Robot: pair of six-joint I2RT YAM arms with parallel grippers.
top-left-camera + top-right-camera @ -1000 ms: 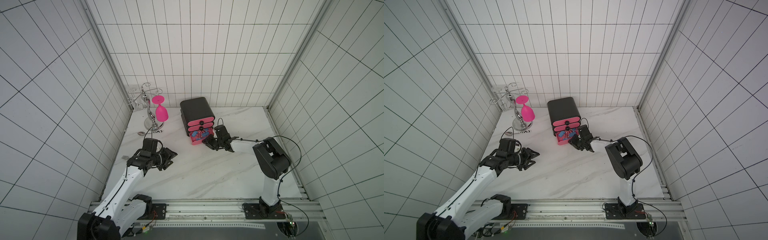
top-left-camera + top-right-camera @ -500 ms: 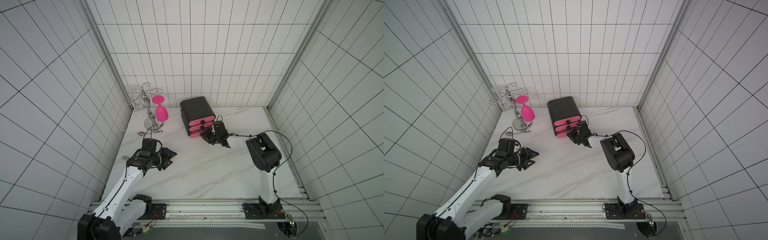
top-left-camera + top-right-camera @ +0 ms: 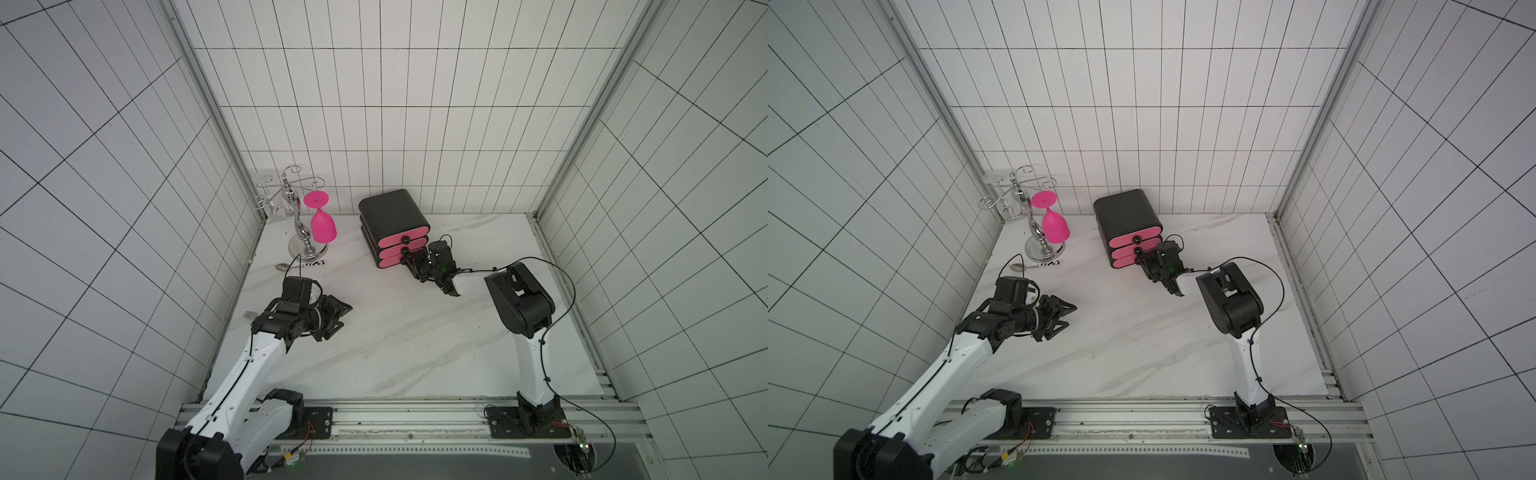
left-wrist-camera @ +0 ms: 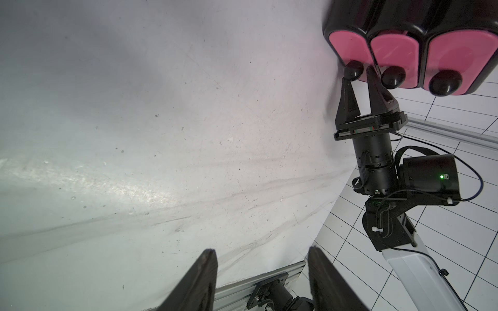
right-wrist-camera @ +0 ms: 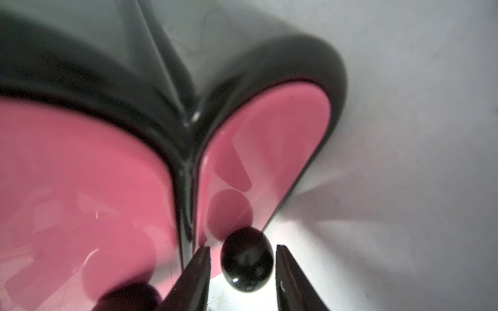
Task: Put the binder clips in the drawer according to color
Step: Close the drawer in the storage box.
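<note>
Gaps show between your spread right fingers [image 5: 194,282] and the bottom knob [image 5: 246,265] they flank, on the drawer [image 3: 392,212], all three fronts shut, at the worktop's [image 3: 415,332] rear, while your left fingers [image 4: 199,282] hang apart above the worktop, well away.

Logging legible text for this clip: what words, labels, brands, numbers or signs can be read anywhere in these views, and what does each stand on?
Nothing can be quoted.
Black-and-white patterned handle of a spoon lying on the table by the rack: printed, but too small to read in both top views.
White mark beside the green light on the black housing at the right arm's wrist: too small to read.
Drawer chest: no text visible.
</note>
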